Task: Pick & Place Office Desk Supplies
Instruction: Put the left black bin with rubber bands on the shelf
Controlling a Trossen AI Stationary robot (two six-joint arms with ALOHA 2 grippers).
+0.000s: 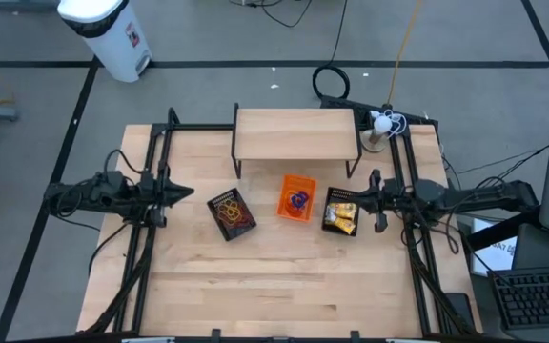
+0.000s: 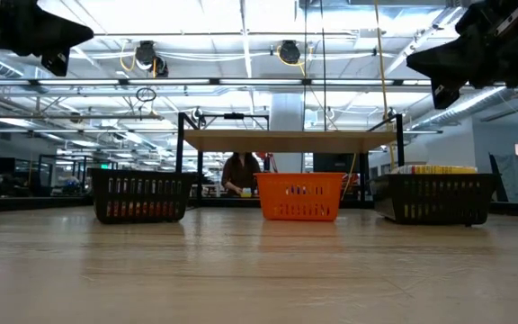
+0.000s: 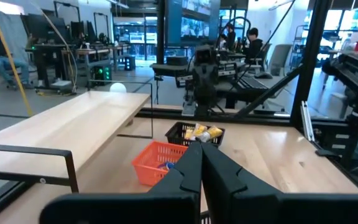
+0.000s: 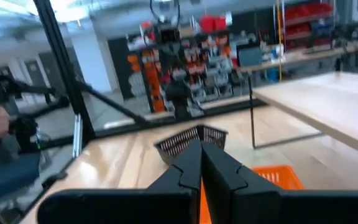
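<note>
Three bins stand in a row at the table's middle. The left black mesh bin (image 1: 231, 214) holds red and tan rubber bands. The orange plastic bin (image 1: 296, 198) holds blue and purple rings. The right black mesh bin (image 1: 341, 211) holds yellow-and-white packets (image 3: 202, 132). My left gripper (image 1: 187, 193) hangs shut at the table's left side, pointing level toward the bins, with nothing in it. My right gripper (image 1: 363, 198) hangs shut at the right side, close beside the right mesh bin, holding nothing. Both are well above the table top.
A low wooden shelf (image 1: 296, 133) on black legs stands at the far middle of the table. A small lamp with a white ball (image 1: 380, 124) sits at the far right corner. Black frame rails (image 1: 151, 229) run along both sides. The table's near half lies bare of objects.
</note>
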